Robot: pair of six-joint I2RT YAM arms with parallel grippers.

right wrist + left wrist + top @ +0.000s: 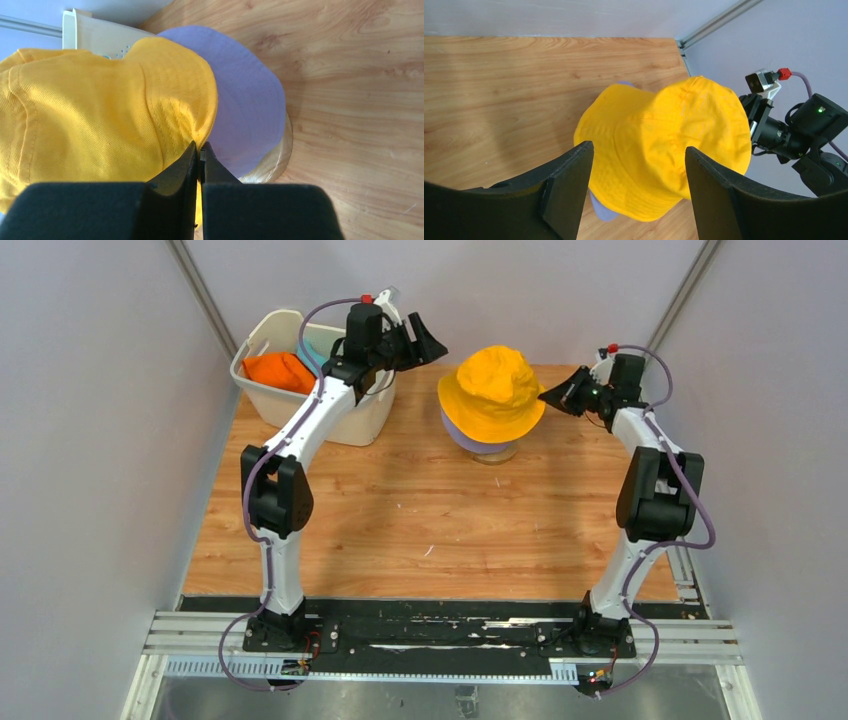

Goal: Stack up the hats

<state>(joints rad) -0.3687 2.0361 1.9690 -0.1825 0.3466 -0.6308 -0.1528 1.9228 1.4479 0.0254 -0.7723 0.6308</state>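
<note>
A yellow hat [493, 390] sits on top of a lavender hat [458, 430] on the stand at the back middle of the table. My right gripper [547, 396] is shut on the right edge of the yellow hat's brim [202, 132]; yellow fabric shows between its closed jaws [200, 146]. The lavender hat [245, 95] pokes out under the yellow one [100, 110]. My left gripper [428, 344] hovers open to the left of the yellow hat [664, 145], holding nothing [639, 150]. An orange hat [278, 370] and a teal hat [314, 348] lie in the basket.
A white basket [262, 332] stands at the back left, under my left arm. A wooden stand [274, 159] carries the stacked hats. Grey walls close in the table at the back and on both sides.
</note>
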